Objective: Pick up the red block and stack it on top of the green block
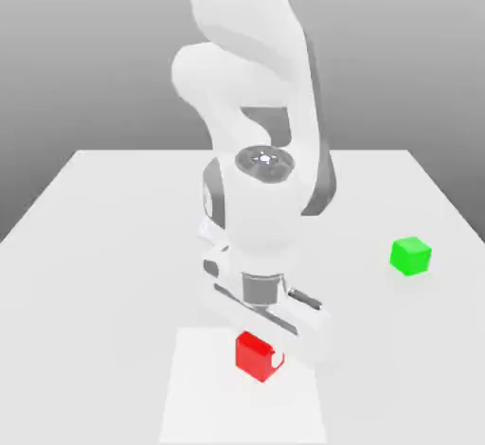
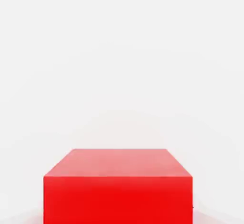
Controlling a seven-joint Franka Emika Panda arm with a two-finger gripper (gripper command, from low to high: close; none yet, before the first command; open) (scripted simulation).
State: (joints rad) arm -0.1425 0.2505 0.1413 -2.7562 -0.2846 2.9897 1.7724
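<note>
Pincer [image 1: 260, 347] pinching red block [image 1: 252, 352] btwn fingers on table [image 1: 95, 244]; green block [image 1: 410, 256] well apart.

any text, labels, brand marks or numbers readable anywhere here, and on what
None: no readable text anywhere.
red block: plain faces, no marking.
green block: plain faces, no marking.
arm: plain white shell, no brand or number legible.
table: bare white, no print.

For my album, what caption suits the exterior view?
White arm's gripper shut on the red block; green block waits apart.
</note>
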